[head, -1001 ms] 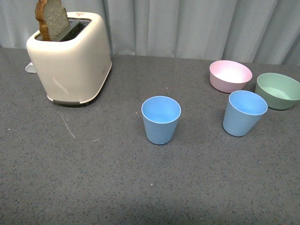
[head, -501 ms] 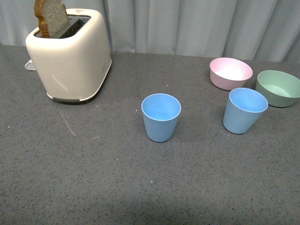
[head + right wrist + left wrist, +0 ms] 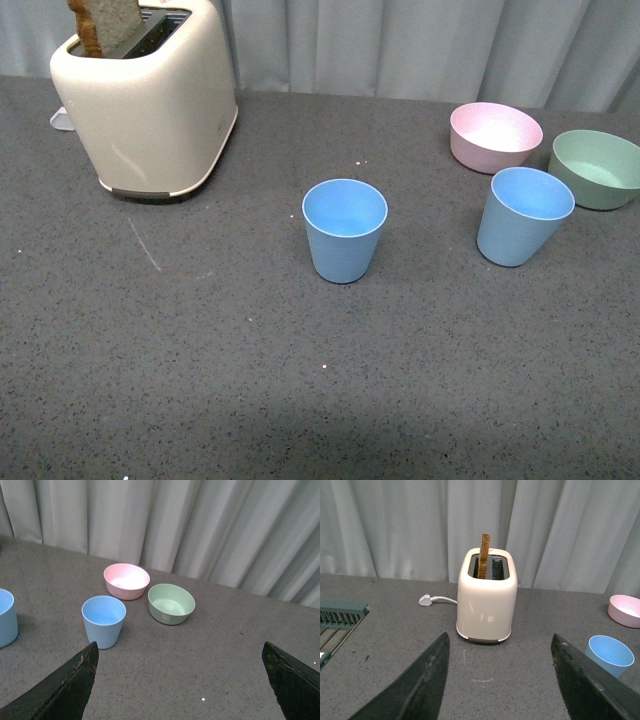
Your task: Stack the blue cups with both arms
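Your left gripper (image 3: 498, 639) and right gripper (image 3: 180, 647) are spread wide, empty. One blue cup (image 3: 344, 230) stands upright mid-frame, the other cup (image 3: 522, 215) at frame right, apart, likely one for each arm.

Toaster (image 3: 150, 110) back-L; bowls (image 3: 494, 135) behind R cup (image 3: 522, 230)
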Controlling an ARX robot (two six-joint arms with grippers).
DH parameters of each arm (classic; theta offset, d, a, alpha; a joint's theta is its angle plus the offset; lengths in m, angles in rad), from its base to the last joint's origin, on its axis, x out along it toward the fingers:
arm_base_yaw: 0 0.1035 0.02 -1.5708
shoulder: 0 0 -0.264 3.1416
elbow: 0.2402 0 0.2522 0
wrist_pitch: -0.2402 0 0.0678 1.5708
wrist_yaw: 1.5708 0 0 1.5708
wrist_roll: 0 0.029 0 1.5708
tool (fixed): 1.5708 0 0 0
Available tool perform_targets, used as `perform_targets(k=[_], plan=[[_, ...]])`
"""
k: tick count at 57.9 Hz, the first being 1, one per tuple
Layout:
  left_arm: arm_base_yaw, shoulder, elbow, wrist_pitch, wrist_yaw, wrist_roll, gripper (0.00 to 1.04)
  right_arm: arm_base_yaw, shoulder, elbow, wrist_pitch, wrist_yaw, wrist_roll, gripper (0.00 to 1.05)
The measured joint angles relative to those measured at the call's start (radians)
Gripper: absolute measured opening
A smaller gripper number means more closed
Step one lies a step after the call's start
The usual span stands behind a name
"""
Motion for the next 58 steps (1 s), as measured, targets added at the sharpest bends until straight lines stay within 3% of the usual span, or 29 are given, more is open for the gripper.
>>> perform_targets(k=[7, 11, 19, 31, 47, 58], plan=[[0.000, 0.000, 0.000, 0.000, 0.000, 0.000, 0.88, 0.000, 0.428, 0.112, 0.215, -0.029, 0.020, 0.95], [0.000, 0.000, 0.000, 0.000, 0.000, 0.000, 0.99, -0.005, 0.644, 0.204, 0.245, -0.058, 0.069, 0.95], [0.000, 0.000, 0.000, 0.000, 0.000, 0.001, 0.98, -0.008, 1.030, 0.425, 0.163, -0.118, 0.184, 0.95], [0.000, 0.000, 0.000, 0.000, 0.000, 0.001, 0.98, -0.002, 1.384, 0.764, -0.021, -0.124, 0.349, 0.95], [0.000, 0.000, 0.000, 0.000, 0.000, 0.001, 0.98, 0.021, 1.688, 1.117, -0.325, -0.085, 0.506, 0.95], [0.000, 0.000, 0.000, 0.000, 0.000, 0.001, 0.98, 0.034, 1.804, 1.231, -0.386, -0.060, 0.554, 0.95]])
